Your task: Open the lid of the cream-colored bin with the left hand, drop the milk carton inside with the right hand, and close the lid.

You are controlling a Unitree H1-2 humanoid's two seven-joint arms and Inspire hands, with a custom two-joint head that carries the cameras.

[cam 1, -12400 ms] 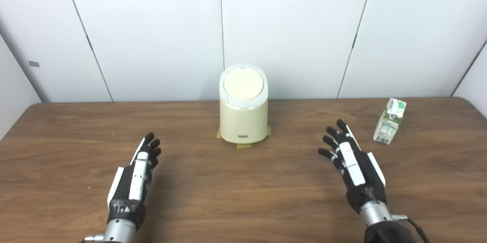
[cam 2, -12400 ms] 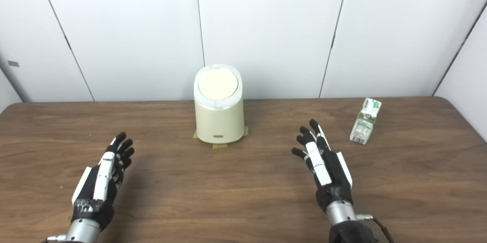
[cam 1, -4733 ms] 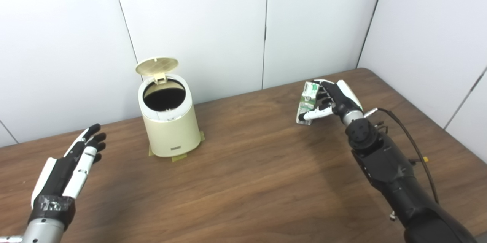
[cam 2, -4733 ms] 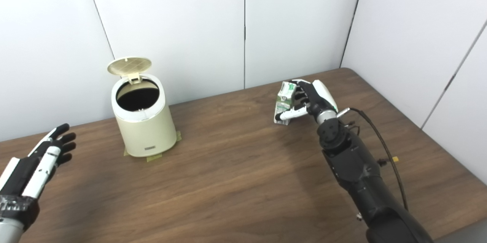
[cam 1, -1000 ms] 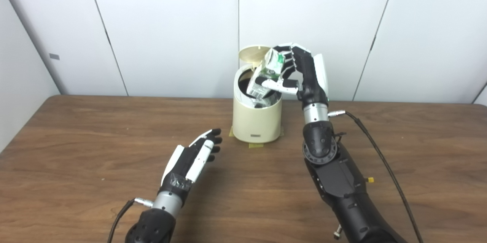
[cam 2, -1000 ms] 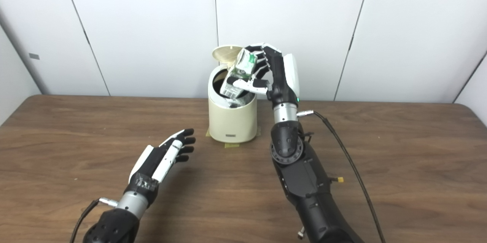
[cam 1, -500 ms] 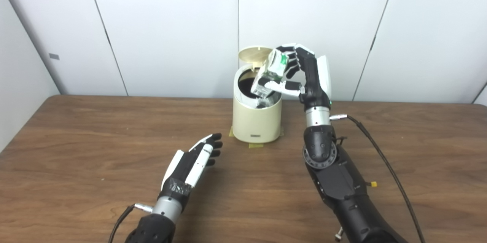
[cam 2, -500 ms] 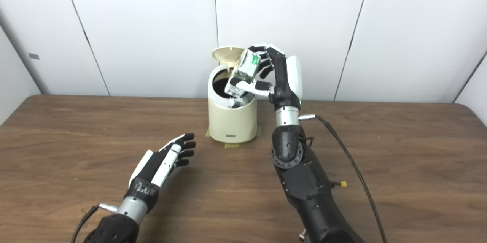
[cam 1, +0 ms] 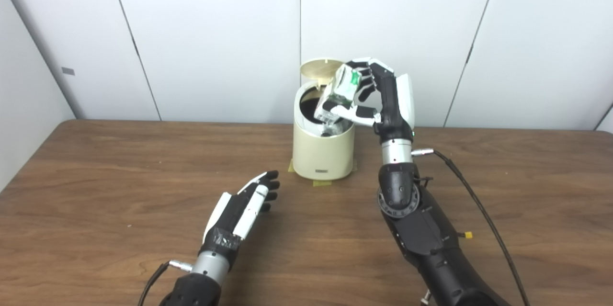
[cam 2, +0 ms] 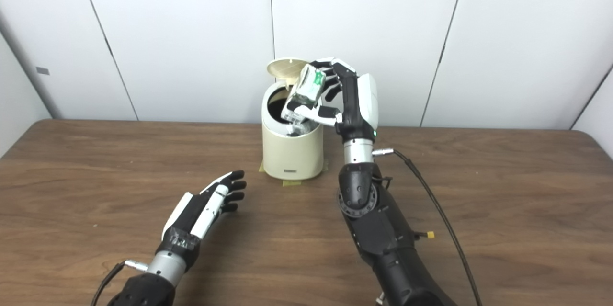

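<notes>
Two hands work over one table (cam 1: 96, 191), whose near half is bare wood around both forearms. Nearest, the left hand (cam 1: 242, 205) hovers low over the wood, palm turned inward, fingers extended and apart, holding nothing; it sits near the bin's front left but clear of it. From the near right, the right arm rises steeply, with one black cable (cam 1: 483, 210) trailing from its wrist across the wood. Farther back stands one cream bin (cam 1: 323, 153), upright on tape patches (cam 1: 322, 182), close to the table's far edge and the white wall panels. A small label on its lower front is too small to read. Its lid (cam 1: 318, 67) is hinged up at the rear, leaving the dark opening exposed. Above the opening's right rim, the right hand (cam 1: 383, 97) is clamped on one carton (cam 1: 339, 95), thumb below, fingers above. The carton is tilted, lower end toward the opening; whether it touches the rim cannot be determined. Its green-and-white print is illegible.
</notes>
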